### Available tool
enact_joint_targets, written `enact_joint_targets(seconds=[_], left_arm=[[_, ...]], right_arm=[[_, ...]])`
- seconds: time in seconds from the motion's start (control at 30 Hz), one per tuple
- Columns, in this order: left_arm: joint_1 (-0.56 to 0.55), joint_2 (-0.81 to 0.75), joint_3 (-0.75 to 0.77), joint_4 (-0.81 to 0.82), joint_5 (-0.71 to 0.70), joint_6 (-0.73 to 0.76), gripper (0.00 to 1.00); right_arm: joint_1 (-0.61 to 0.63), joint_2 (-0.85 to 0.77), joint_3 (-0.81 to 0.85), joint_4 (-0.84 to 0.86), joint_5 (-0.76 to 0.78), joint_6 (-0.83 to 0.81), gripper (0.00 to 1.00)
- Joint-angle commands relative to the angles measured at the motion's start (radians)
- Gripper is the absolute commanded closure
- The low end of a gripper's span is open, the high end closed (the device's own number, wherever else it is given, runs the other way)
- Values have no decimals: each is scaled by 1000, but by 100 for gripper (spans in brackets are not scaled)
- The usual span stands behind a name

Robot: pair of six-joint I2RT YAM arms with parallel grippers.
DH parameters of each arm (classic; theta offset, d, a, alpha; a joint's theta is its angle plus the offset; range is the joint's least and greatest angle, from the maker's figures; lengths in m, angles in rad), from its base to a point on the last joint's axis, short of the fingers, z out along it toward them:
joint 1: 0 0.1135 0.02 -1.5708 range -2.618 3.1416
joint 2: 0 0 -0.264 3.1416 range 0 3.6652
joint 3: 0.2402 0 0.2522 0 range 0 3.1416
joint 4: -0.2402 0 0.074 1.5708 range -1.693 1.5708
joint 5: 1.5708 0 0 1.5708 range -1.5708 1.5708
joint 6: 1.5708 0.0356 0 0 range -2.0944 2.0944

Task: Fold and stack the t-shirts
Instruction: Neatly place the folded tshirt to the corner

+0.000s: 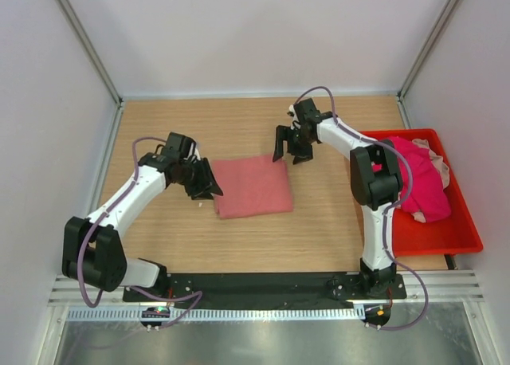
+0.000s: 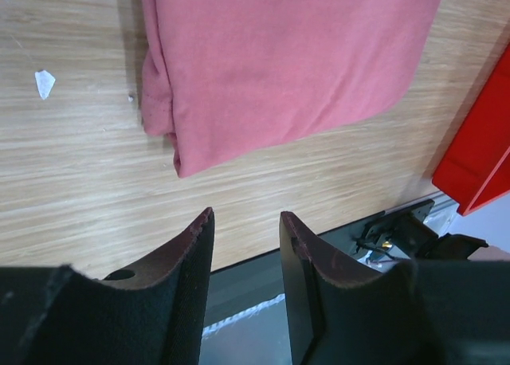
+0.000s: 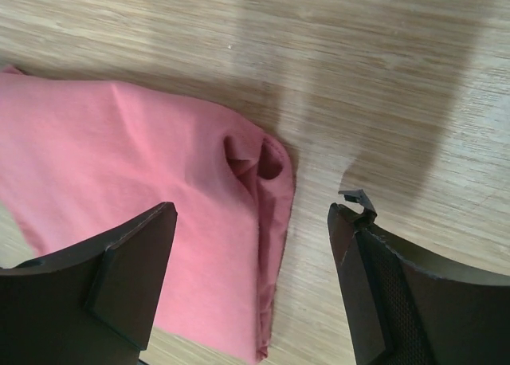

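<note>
Table wood shows around the folded t-shirt.

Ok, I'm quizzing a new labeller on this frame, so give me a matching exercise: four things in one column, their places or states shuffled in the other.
1. salmon t-shirt
2. magenta t-shirt
3. red bin
4. right gripper

A. open, empty, over a corner of the salmon t-shirt
B. folded flat in the middle of the table
C. crumpled inside the red bin
D. along the table's right edge

Pairs: 1-B, 2-C, 3-D, 4-A.
</note>
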Motion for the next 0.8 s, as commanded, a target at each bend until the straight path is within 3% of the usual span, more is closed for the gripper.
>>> enact_joint_targets(seconds=[0.0,0.5,0.67,0.73,0.77], left_arm=[[0,-64,-6,-33,15,6,60],[9,-96,2,-108,22,47,58],[20,-87,16,-136,32,58,57],[28,-87,28,-143,36,58,57],[29,-88,31,-139,35,56,57]], right_arm=[[4,-7,-1,8,29,-68,16],[12,39,-97,120,-108,-70,28],[15,65,-77,121,-108,-61,40],[17,71,-67,120,-102,-55,48],[15,71,-61,123,-75,-46,59]])
